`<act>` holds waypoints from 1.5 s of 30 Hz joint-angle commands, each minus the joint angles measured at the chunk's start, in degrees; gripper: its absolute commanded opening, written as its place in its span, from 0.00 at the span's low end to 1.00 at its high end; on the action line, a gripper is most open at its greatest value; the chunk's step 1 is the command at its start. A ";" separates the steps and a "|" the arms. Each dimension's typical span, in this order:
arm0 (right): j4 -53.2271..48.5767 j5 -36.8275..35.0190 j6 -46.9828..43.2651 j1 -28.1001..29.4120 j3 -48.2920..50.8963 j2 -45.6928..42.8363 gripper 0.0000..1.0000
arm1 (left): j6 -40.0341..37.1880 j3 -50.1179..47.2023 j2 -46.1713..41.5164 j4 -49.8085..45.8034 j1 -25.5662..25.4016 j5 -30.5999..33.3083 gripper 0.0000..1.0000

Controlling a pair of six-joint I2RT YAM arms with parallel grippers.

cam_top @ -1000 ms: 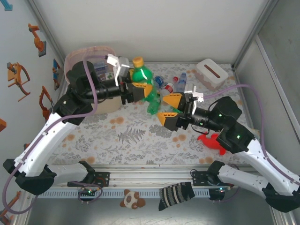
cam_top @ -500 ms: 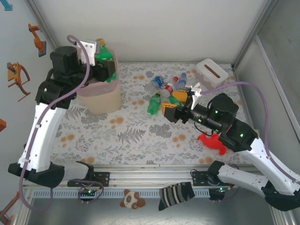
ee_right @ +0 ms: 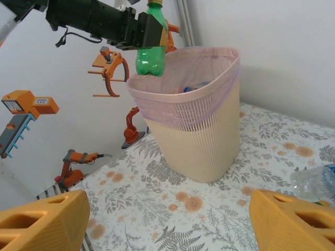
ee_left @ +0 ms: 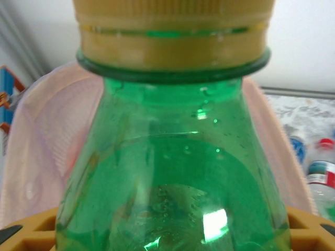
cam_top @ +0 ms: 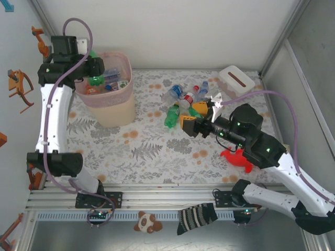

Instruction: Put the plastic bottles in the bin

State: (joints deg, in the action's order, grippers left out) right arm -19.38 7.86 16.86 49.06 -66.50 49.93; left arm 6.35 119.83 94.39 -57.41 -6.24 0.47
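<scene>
Over the counter's far-left corner, top view: left hand (cam_top: 93, 73) clamped on a green bottle (cam_top: 96, 80) above the bin (cam_top: 112, 112); other bottles lie inside.
Toward the far edge, top view: right hand (cam_top: 192, 116) spread and holding nothing, just beside the loose bottles (cam_top: 180, 97).
Left wrist view: green bottle (ee_left: 172, 172) upright between orange fingers (ee_left: 31, 232), tan cap (ee_left: 172, 21) on top, pink liner (ee_left: 36, 136) behind.
Right wrist view: wide-apart fingers with bare counter (ee_right: 172, 209) between them; green bottle (ee_right: 151, 57) hangs over the bin's rim.

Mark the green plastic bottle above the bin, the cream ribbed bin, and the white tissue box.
green plastic bottle (ee_right: 151, 58): right wrist view, lower body.
cream ribbed bin with pink liner (ee_right: 201, 149): right wrist view, front wall.
white tissue box (cam_top: 233, 87): top external view, top face.
</scene>
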 commanded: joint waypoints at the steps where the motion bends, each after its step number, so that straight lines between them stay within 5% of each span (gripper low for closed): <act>1: -0.18 -0.42 -0.47 0.34 -2.06 -0.05 0.79 | -1.58 5.95 4.86 -8.42 1.48 3.10 0.52; 11: -0.63 -0.21 -0.48 0.30 -1.54 -0.37 0.78 | 0.81 17.71 19.31 -20.87 2.29 8.29 0.54; 22: -0.10 0.49 -0.31 0.30 -0.52 -0.28 0.78 | 3.35 18.56 27.75 -32.20 2.57 9.31 0.53; 45: 0.72 0.58 -0.14 0.34 -0.10 -0.39 0.78 | 2.92 16.61 30.85 -30.42 2.64 3.72 0.70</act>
State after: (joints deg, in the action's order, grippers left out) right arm -20.27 8.05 16.88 49.06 -66.48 50.02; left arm 9.30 135.46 124.36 -86.37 -4.19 5.06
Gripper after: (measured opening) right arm 0.781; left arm 0.693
